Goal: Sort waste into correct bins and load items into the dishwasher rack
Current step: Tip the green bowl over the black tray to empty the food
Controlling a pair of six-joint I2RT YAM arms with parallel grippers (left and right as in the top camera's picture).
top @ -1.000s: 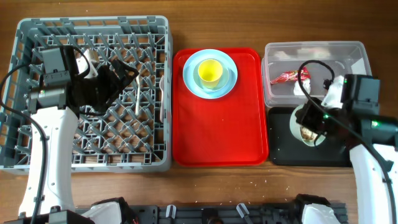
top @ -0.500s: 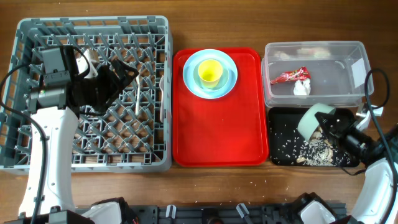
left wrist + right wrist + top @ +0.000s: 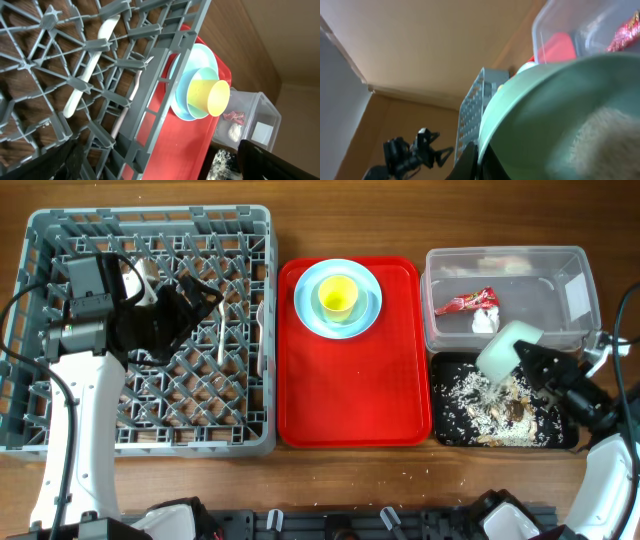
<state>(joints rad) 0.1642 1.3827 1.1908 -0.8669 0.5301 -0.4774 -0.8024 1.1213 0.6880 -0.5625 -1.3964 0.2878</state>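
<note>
Holding a mint bowl (image 3: 505, 345) by its rim, the right gripper (image 3: 537, 363) is shut tight on it. The bowl is tipped on its side over the black tray (image 3: 445, 430). Beige crumbs (image 3: 480, 390) lie all over the tray, right under the gripper. Just past the gripper, away from the robot, sits the clear tub (image 3: 560, 265). A red wrapper (image 3: 462, 303) and a white tissue wad (image 3: 486, 322) lie inside it, touching. Farther off to the gripper's left is the red serving tray (image 3: 350, 390). At its far end is a blue plate (image 3: 305, 305) with a yellow cup (image 3: 337, 295) on top.

The left gripper (image 3: 190, 298) hangs over the grey rack (image 3: 150, 220). Its fingers are spread wide with nothing between them. Near it, to its right, a white utensil (image 3: 221, 345) lies among the pegs. A second white utensil (image 3: 262, 340) lies by the rack's wall. I cannot tell which is the spoon and which is the fork.
</note>
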